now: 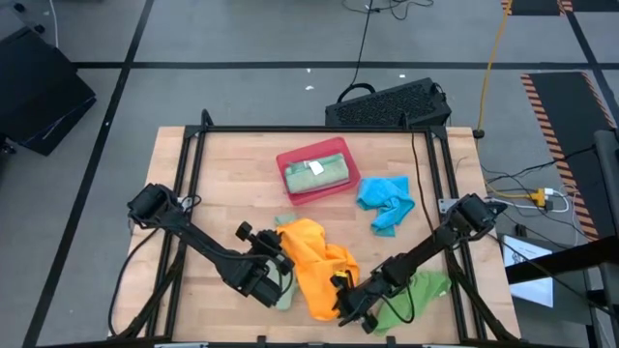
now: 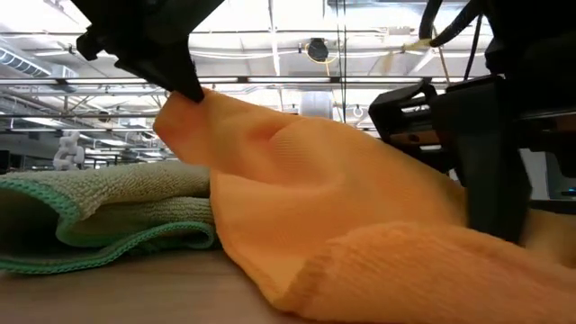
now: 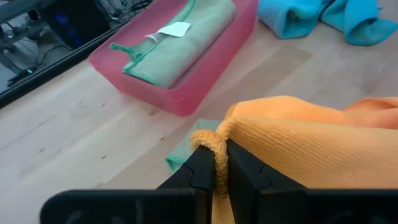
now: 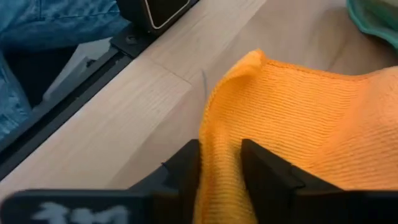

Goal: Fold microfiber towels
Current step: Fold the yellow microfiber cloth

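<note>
An orange microfiber towel (image 1: pixel 314 261) lies crumpled on the table's near middle. My left gripper (image 3: pixel 214 155) is shut on its upper part and my right gripper (image 4: pixel 221 152) is closing on it nearer the front edge. A sage green towel (image 2: pixel 99 216) lies flat on the table beside and partly under the orange one. A bright green towel (image 1: pixel 421 290) lies under my right arm. A bright blue towel (image 1: pixel 387 203) sits crumpled at the right. Another sage green towel (image 1: pixel 317 171) lies folded in the red tray (image 1: pixel 290 184). My left gripper pinches the orange towel's hemmed edge (image 3: pixel 210 142) between its two fingers, where the edge bunches into a small loop. The fingers slant down from the table's left. That part is lifted into a peak (image 2: pixel 193 103); the cloth slopes down from it onto the table. My right gripper has a raised fold of the orange towel (image 4: pixel 219 127) between its two fingers, slanting down from the table's right. The cloth stands as a ridge in the gap. The rest of the towel (image 4: pixel 323 124) lies on the table beside the fingers.
The red tray stands at the far middle of the table. A black box-shaped case stands on the floor beyond the far edge. Black frame rails (image 1: pixel 189 164) run along the table's sides. Bare wood (image 1: pixel 232 184) shows at the far left.
</note>
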